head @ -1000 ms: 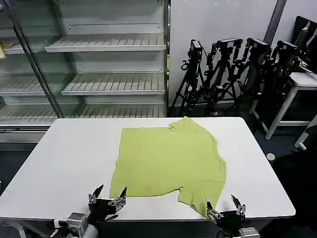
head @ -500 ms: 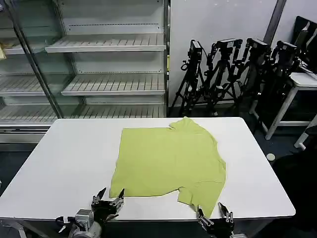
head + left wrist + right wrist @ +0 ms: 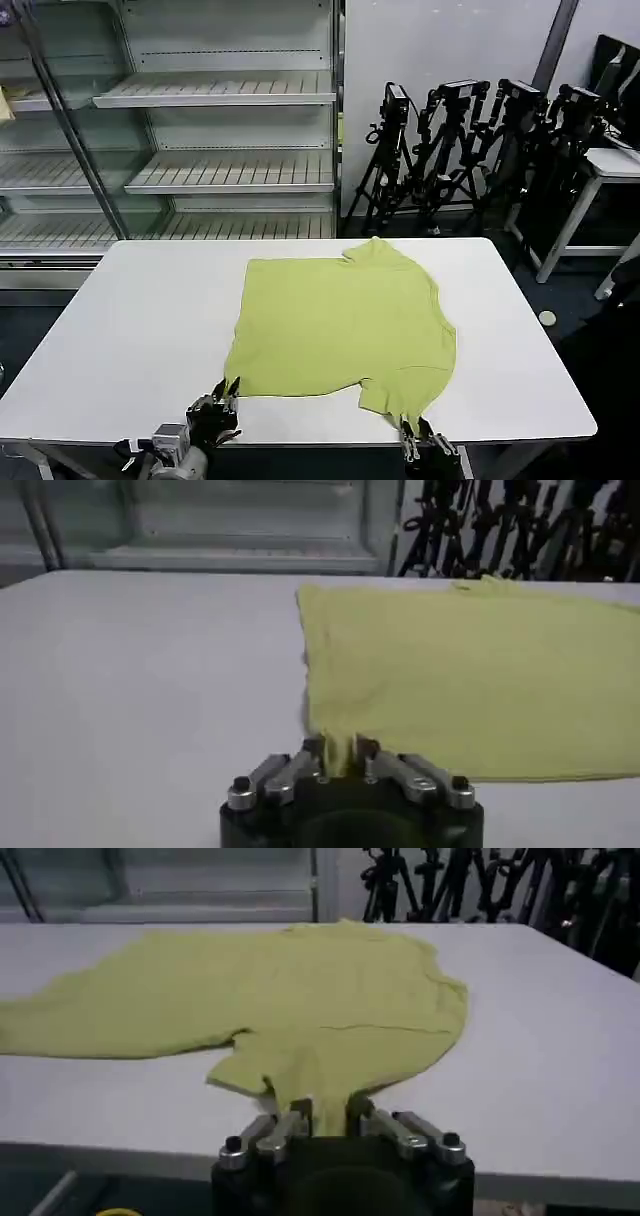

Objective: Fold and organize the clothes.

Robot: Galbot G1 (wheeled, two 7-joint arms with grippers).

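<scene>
**Both grippers pinched on the near edge of the shirt**

Left gripper (image 3: 222, 398), lower left of the head view: fingers drawn together on the near left hem corner of the T-shirt (image 3: 340, 325). In the left wrist view a sliver of yellow-green cloth stands between the fingertips (image 3: 342, 752), so it reads as clamped on fabric.

Right gripper (image 3: 416, 432), bottom edge of the head view, right of centre: closed on the tip of the near sleeve where it reaches the table's front edge. In the right wrist view the cloth funnels into the fingers (image 3: 325, 1106).

Why held so: two grips on the near edge, one at each end, would let the arms lift that edge evenly and carry it toward the far side for a first fold. This is a judgement, since no fold is made yet.

The shirt lies flat at the middle of the white table (image 3: 130, 320), collar end toward the right of the frame, the right sleeve bunched slightly. Shelving (image 3: 215, 95) stands behind at upper left, tripods (image 3: 470, 150) at upper right.

Change from a second ago: both grippers then sat short of the cloth with fingers spread wide. Half a second ago they were closer and still wide open. The left one has since come in to the hem corner and the right to the sleeve tip, both now shut. The shirt itself has not shifted.
</scene>
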